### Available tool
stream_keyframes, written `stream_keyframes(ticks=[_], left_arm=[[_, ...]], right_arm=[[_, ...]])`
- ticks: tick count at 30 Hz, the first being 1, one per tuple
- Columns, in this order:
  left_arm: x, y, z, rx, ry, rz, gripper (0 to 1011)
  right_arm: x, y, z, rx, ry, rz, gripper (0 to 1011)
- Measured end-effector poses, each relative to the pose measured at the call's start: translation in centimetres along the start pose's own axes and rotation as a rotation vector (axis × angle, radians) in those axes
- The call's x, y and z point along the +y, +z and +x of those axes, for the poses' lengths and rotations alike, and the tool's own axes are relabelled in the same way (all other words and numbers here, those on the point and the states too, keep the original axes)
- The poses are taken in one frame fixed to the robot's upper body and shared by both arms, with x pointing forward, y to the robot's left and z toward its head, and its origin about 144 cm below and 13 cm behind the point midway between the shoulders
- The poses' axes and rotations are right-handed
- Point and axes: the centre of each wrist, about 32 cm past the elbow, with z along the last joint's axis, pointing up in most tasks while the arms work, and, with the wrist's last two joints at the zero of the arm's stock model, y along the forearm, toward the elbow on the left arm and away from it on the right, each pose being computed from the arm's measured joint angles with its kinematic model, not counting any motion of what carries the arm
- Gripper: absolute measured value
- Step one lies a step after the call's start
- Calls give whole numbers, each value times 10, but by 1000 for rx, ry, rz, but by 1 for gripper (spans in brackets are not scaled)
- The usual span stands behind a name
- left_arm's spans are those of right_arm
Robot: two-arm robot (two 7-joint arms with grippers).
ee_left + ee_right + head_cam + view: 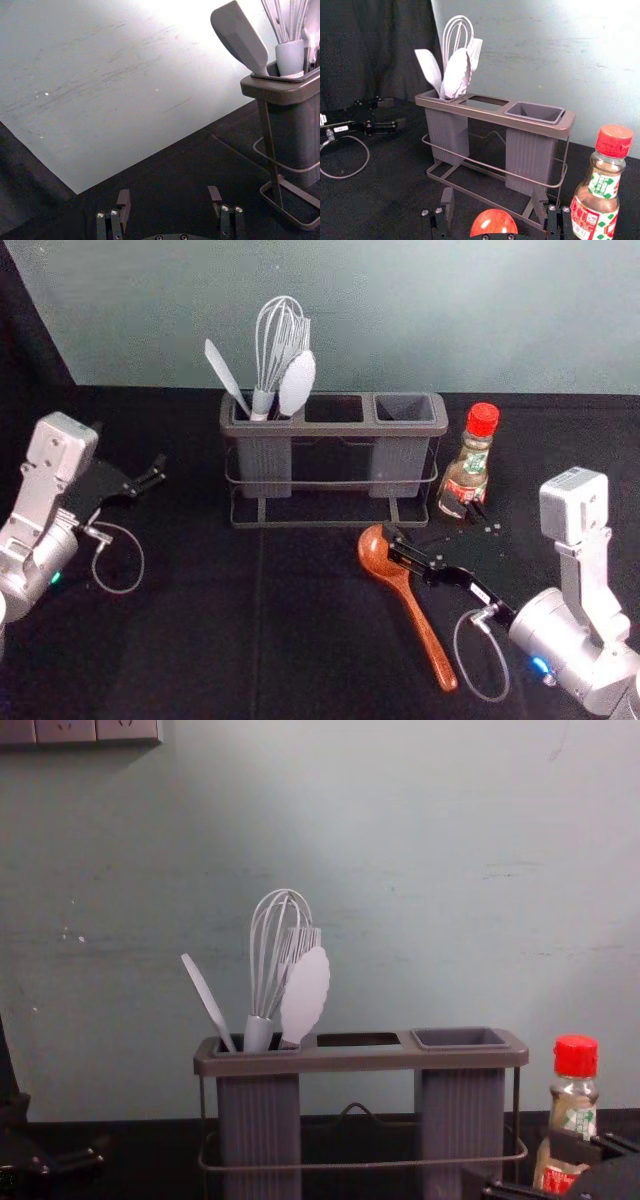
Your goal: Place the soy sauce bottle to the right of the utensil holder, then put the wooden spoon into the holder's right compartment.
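Note:
Right gripper (437, 524) stands open in front of the holder's right end; in the right wrist view, the open right gripper (494, 205) has the spoon's bowl (493, 222) low between its fingers, not gripped. The wooden spoon (402, 580) lies on the table, handle slanting to the front right. Upright, the red-capped soy sauce bottle (470, 465) stands right of the grey utensil holder (335, 429). The holder's right compartment (535, 112) is empty. Left gripper (128, 452) is parked at the left; in its wrist view the left gripper (169, 197) is open.
A spatula (208, 1002), a whisk (268, 955) and other light utensils fill the holder's left compartment. A wire rail (350, 1163) runs along the holder's front. Behind the black-covered table (200, 640) rises a pale wall (420, 870).

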Motion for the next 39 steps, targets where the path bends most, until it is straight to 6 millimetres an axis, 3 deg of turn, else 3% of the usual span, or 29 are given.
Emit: stream_keyframes(ticks=[14,26,31,39], left_arm=[[0,0,0,0,0,0,1011],[0,0,0,0,0,0,1011],[0,0,0,0,0,0,1011],[0,0,0,0,0,0,1011]], right_arm=[[5,7,2,0,22,-46,1002],[20,41,4,11,33,-262,1002],[34,61,3,-9,17,-385,1002],[53,75,4,-25,12,-501,1002]])
